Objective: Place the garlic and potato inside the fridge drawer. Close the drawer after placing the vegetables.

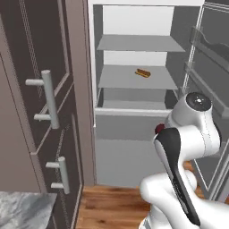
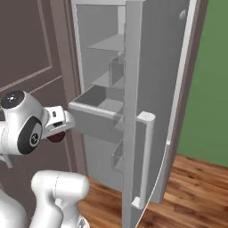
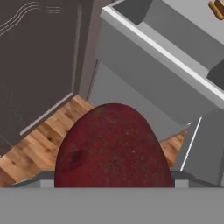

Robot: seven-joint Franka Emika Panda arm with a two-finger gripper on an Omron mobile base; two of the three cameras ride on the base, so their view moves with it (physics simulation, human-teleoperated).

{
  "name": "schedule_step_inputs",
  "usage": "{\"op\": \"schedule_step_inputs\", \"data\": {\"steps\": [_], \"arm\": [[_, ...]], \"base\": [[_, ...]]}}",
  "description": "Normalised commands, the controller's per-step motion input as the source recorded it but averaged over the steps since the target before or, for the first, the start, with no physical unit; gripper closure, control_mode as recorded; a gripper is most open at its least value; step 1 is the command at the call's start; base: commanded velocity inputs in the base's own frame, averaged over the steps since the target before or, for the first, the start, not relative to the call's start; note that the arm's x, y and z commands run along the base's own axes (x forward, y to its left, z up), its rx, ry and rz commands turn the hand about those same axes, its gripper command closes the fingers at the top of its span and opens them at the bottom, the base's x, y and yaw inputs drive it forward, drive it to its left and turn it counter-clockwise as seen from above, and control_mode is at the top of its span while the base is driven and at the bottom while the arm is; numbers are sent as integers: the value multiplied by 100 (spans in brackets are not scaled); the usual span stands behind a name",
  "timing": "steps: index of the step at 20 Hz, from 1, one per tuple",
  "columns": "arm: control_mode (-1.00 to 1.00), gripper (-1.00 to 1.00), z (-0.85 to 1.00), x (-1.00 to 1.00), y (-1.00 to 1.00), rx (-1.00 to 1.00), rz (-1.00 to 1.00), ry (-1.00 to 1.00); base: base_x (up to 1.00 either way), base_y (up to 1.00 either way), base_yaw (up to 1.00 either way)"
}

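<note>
The end effector [image 2: 57,133] pinches the potato [image 3: 113,148] just short of the open drawer [image 2: 91,116] and level with its front — by my reckoning the drop-in, the garlic and the closing remain.

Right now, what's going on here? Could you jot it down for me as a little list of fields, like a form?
place: simulated kitchen, fridge door swung open
held item: potato, dark reddish-maroon, close in front of the hand camera
gripper: gripper shut on the potato, just outside the fridge drawer
fridge drawer: fridge drawer pulled out, open at the top; what lies inside cannot be made out
shelf above: elongated orange-brown item
floor: wood floor
step left: potato not yet in the drawer
</note>
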Motion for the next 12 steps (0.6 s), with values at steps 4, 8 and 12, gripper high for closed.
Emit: {"op": "schedule_step_inputs", "data": {"steps": [4, 8, 12], "arm": [[100, 100, 0, 0, 0, 0, 0, 0], [100, 100, 0, 0, 0, 0, 0, 0], [100, 100, 0, 0, 0, 0, 0, 0]], "base": [[64, 31, -26], [63, 17, -24], [66, 0, -22]]}}
